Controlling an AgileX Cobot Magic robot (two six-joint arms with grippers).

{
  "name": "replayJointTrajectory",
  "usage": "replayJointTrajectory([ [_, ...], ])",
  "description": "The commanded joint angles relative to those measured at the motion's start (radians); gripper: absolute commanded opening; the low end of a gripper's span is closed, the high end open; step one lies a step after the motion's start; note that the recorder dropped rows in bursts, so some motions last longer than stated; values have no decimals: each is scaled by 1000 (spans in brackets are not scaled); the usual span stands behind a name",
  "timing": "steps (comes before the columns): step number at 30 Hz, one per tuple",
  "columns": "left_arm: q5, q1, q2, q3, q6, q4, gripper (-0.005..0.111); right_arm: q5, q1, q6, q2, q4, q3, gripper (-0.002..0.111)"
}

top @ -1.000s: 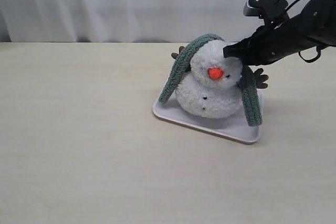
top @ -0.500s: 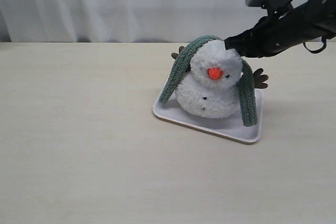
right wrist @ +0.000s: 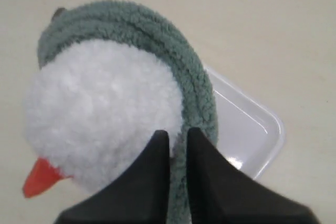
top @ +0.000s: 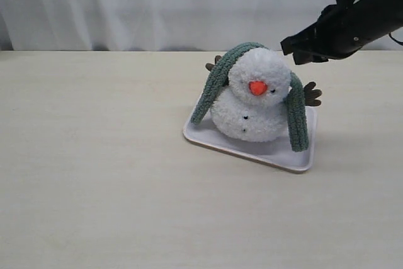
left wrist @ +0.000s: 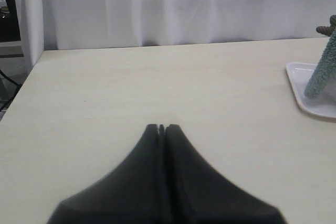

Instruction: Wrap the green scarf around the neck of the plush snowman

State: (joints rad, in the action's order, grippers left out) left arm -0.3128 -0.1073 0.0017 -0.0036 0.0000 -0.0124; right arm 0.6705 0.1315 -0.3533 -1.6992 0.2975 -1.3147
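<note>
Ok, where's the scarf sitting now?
In the exterior view, the scarf is draped behind the snowman's head, its ends hanging down both sides onto the white tray.

White plastic tray (top: 252, 150) w/ rounded corners and raised rim, approx. centre-right of tabletop, set at an angle, pale wood-grain table (top: 94, 174) beneath it, white pleated curtain (top: 138, 4) along rear edge, dark gap and cables at far left in left wrist view.

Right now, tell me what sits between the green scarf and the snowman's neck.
The snowman's head. The green scarf drapes over the back of it, ends hanging down both sides onto the tray; none shows around the neck. The right gripper hangs apart, above.
</note>
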Motion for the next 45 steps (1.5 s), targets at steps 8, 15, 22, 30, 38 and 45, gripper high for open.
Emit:
replayJointTrajectory([
  [8,9,2,-2,4,0,-1,0,-109,-4,10,-2,-56,132,4],
  [15,9,2,-2,4,0,-1,0,-149,-2,33,-48,-41,142,4],
  [22,9,2,-2,4,0,-1,0,-144,0,-163,-93,176,142,4],
  [30,9,2,-2,4,0,-1,0,-90,0,-244,-36,207,142,8],
  [38,9,2,-2,4,0,-1,0,-123,48,-244,143,211,140,38],
  [45,9,2,-2,4,0,-1,0,-288,212,-137,202,105,106,22],
])
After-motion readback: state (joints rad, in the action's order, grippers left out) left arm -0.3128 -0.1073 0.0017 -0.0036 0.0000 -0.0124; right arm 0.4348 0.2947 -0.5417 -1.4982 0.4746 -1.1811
